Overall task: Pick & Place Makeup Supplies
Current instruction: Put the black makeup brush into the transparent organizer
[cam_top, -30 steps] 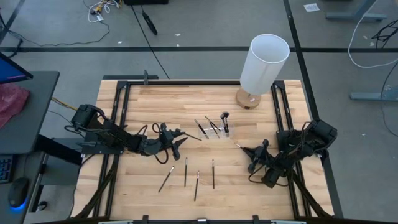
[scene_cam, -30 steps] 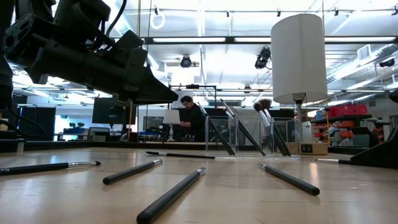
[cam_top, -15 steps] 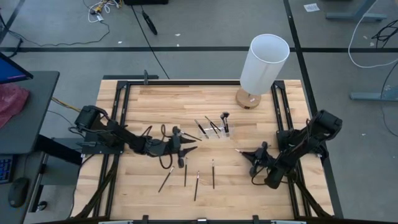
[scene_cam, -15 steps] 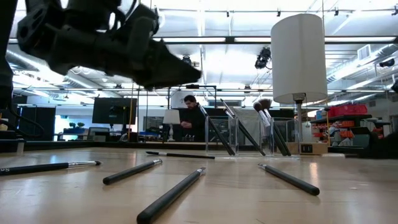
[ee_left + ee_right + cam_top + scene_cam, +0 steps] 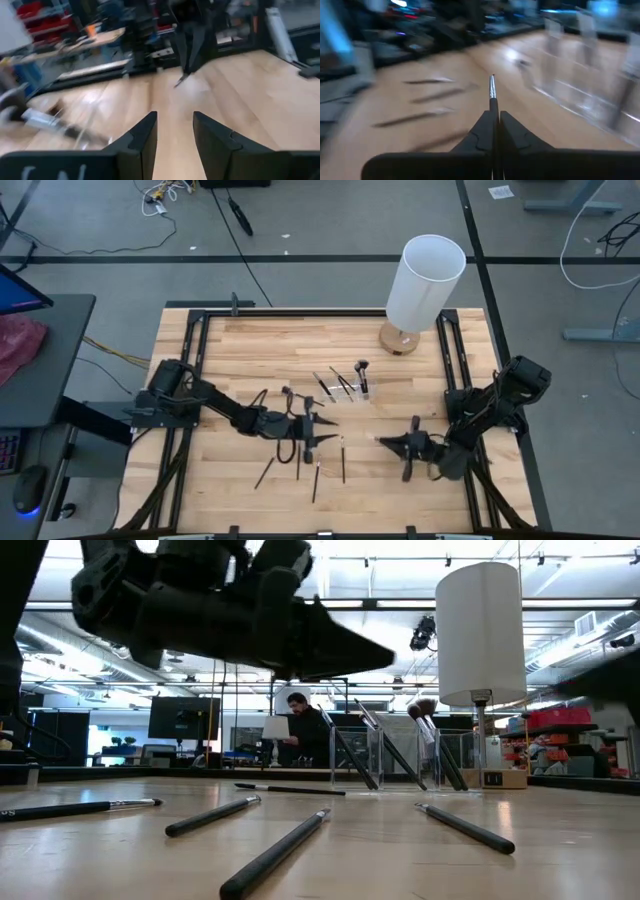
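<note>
One brush (image 5: pixel 492 95) pinched in right gripper (image 5: pixel 385 441); left gripper (image 5: pixel 175 145) parted, empty. Brushes likely light, stiff, slippery; grasp mid-handle.

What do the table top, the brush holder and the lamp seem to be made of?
Table top: looks like light wood in jointed strips, with visible grain and a soft sheen.
Brush holder: probably clear plastic or acrylic, since the room and the brushes inside show through its walls.
Lamp: matte white cylinder shade, perhaps fabric or paper, on what looks like a round wooden base.
</note>
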Controlling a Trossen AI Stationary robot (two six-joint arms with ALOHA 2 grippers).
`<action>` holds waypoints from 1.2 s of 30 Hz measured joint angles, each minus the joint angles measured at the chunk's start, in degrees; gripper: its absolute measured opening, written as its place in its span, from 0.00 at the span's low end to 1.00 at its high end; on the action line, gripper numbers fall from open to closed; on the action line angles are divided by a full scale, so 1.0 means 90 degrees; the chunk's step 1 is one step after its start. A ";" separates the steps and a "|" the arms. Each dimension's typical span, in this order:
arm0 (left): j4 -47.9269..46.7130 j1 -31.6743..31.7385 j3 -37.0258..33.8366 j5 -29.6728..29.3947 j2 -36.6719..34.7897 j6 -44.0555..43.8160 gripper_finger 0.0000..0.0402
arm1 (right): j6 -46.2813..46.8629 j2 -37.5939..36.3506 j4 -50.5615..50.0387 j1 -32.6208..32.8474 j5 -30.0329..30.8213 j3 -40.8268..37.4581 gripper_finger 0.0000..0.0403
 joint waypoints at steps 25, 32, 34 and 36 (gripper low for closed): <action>-0.0377 -0.0313 0.1866 0.1365 0.0141 0.1228 0.60 | -0.3889 -0.0010 0.3951 -0.1608 -0.4872 0.0274 0.02; -0.0085 -0.0340 0.1866 0.1785 0.0141 0.1065 0.53 | -0.4106 -0.0010 0.3950 -0.1818 -0.5093 0.0471 0.02; 0.0056 -0.0342 0.1866 0.1747 0.0141 0.1063 0.51 | -0.4101 -0.0010 0.3947 -0.1857 -0.5093 0.0489 0.02; 0.0160 -0.0346 0.1866 0.1703 0.0141 0.1060 0.49 | -0.4100 -0.0010 0.3938 -0.1873 -0.5095 0.0508 0.02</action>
